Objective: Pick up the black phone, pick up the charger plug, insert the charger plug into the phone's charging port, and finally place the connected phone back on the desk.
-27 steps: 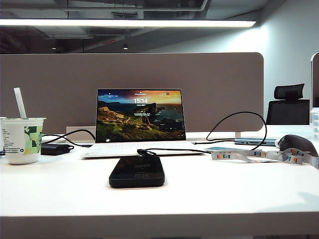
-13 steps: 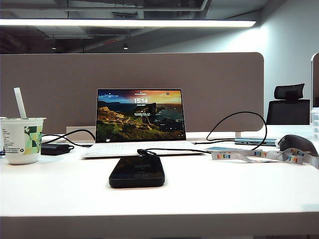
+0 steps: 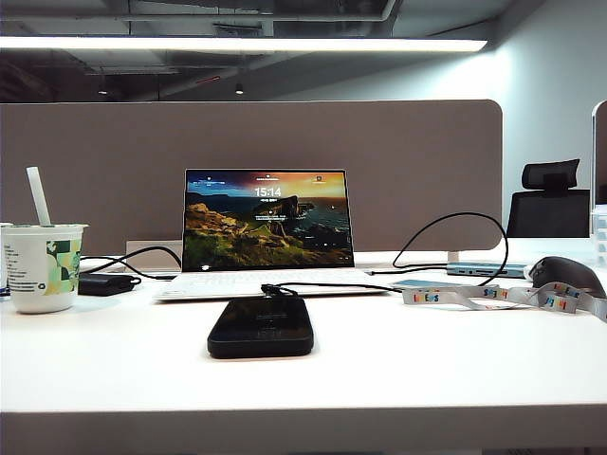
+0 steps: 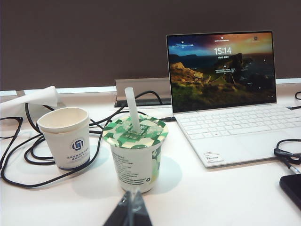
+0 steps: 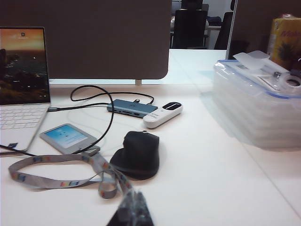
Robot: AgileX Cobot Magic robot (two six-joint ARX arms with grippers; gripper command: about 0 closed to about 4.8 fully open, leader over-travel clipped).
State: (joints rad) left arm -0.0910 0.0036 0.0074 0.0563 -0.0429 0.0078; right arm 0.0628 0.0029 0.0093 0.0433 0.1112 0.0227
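The black phone (image 3: 260, 327) lies flat on the white desk (image 3: 427, 360), in front of the laptop. A thin black cable coils at its far short edge, and the charger plug (image 3: 275, 290) ends there. The charging port is hidden, so I cannot tell if the plug is seated. Neither gripper shows in the exterior view. In the left wrist view my left gripper (image 4: 130, 207) is shut and empty, just in front of a lidded cup; a corner of the black phone (image 4: 292, 186) shows far off to the side. My right gripper (image 5: 131, 209) is shut and empty, near a lanyard.
An open laptop (image 3: 266, 223) stands behind the phone. A lidded cup with a straw (image 4: 136, 153), a paper cup (image 4: 66, 136) and looped cables sit by the left gripper. A black mouse (image 5: 136, 154), lanyard (image 5: 61, 172), pale badge (image 5: 68, 137), hub (image 5: 131, 107) and stacked plastic boxes (image 5: 254, 103) sit by the right.
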